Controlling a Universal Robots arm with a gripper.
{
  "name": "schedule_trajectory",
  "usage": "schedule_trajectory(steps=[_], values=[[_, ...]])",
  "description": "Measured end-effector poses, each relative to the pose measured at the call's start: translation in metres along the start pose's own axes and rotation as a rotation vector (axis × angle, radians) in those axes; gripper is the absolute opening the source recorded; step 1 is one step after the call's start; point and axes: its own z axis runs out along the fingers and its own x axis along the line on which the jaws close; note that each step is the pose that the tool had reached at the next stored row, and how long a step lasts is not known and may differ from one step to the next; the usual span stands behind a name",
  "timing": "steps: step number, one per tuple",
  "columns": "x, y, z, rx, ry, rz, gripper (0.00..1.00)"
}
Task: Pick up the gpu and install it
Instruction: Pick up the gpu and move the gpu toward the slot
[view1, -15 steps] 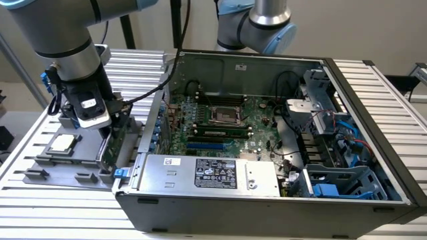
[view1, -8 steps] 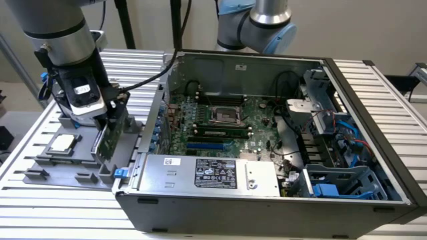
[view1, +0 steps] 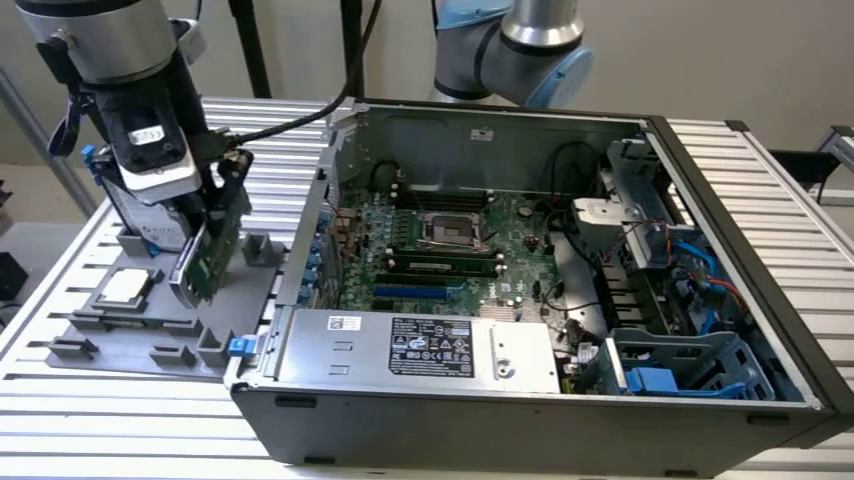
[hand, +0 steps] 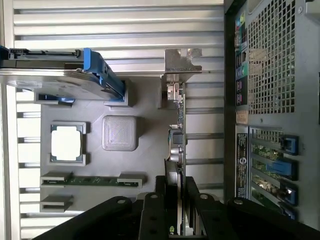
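The gpu (view1: 204, 258) is a thin card with its green circuit face showing, held upright over the grey holder tray (view1: 127, 350) to the exterior view's left of the open computer case (view1: 534, 395). My gripper (view1: 216, 205) is shut on the card's upper edge. In the wrist view the gpu (hand: 179, 140) is edge-on, and its silver end bracket (hand: 180, 65) points away from the gripper (hand: 176, 195). The black fingers (hand: 159, 200) press on both of its faces. The motherboard (view1: 454, 245) lies face-up inside the case.
The grey tray (hand: 150, 115) also carries a silver hard drive in a blue frame (hand: 60, 80), a square silver CPU chip (hand: 66, 142) and a memory stick (hand: 92, 180). The case's rear wall with blue slot clips (hand: 280, 165) is close beside the card. A slatted metal table (view1: 747, 170) lies underneath.
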Motion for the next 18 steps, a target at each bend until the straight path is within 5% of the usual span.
schedule_trajectory(steps=[9, 18], values=[[-0.011, 0.0024, -0.0406, 0.0001, 0.0004, 0.000, 0.27], [-0.042, 0.0055, -0.0813, 0.0000, 0.0022, 0.000, 0.27]])
